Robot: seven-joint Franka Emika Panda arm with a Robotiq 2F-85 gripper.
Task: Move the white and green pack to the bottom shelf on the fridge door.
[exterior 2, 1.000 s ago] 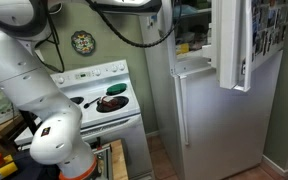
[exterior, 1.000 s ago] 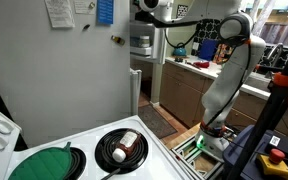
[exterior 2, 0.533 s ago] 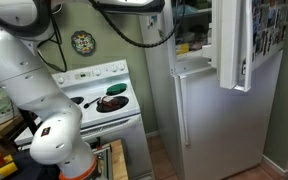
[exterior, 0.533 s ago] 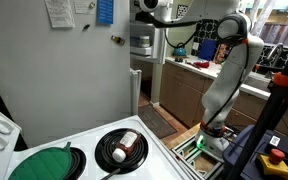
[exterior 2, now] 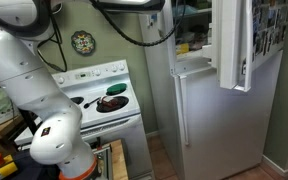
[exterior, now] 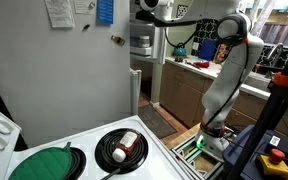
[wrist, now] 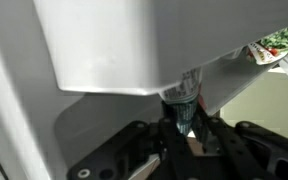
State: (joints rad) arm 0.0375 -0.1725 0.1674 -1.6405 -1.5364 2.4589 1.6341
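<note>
Your hand (wrist: 184, 136) comes up from the bottom of the wrist view, and its dark fingers (wrist: 170, 128) pinch the lower end of the white and green pack (wrist: 185, 93). The pack stands roughly upright. Its top reaches the underside of a white door shelf (wrist: 134, 50) of the fridge, which fills the upper part of that view. I cannot tell whether pack and shelf touch. To the right of the shelf, at the edge of the view, a colourful packet (wrist: 271, 45) with red and green on it shows; what it is stays unclear.

In both exterior views the pack itself is hidden. Your arm (exterior 2: 29, 75) rises beside the fridge (exterior 2: 219, 125) and reaches across near the top of it, where the upper door (exterior 2: 234, 40) stands swung open. Against the wall next to the fridge stands a white stove (exterior 2: 99, 100) with a bottle (exterior 2: 109, 102) on a burner. In an exterior view from the stove side, the fridge wall (exterior: 74, 80) carries papers (exterior: 57, 12), and beyond the fridge your arm (exterior: 229, 70) stands before a cluttered worktop (exterior: 184, 62).
</note>
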